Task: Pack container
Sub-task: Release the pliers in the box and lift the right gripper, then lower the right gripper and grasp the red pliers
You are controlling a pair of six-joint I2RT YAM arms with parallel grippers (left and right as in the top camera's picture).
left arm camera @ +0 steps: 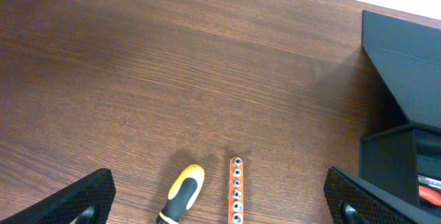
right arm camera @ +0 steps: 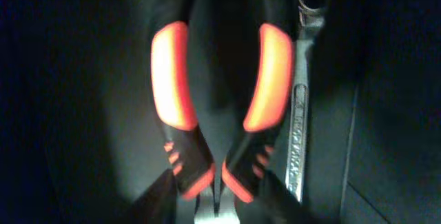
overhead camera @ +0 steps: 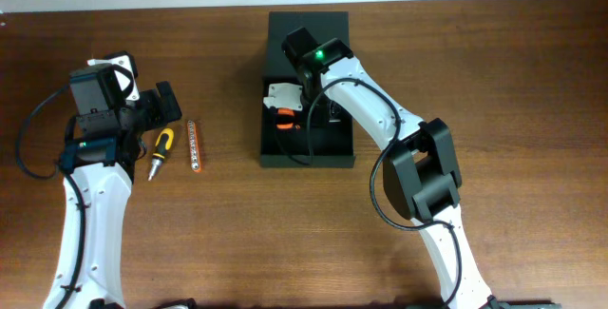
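Observation:
The black container [overhead camera: 309, 162] stands open at the table's middle, its lid [overhead camera: 285, 28] laid back. My right gripper [overhead camera: 285, 107] reaches inside it. In the right wrist view its fingers [right arm camera: 217, 196] open around orange-and-black pliers [right arm camera: 172, 79], which lie on the dark floor next to a silver wrench [right arm camera: 300, 127]. My left gripper [overhead camera: 163, 109] is open and empty above a yellow-and-black screwdriver [overhead camera: 161, 145] and an orange bit holder [overhead camera: 194, 144]. Both show between its fingers [left arm camera: 220, 214] in the left wrist view, the screwdriver [left arm camera: 182, 193] left of the bit holder [left arm camera: 236, 189].
The table is brown wood [overhead camera: 513, 81]. The container's lid and wall [left arm camera: 403, 65] rise at the right of the left wrist view. The right arm [overhead camera: 423, 171] crosses the table to the right of the container.

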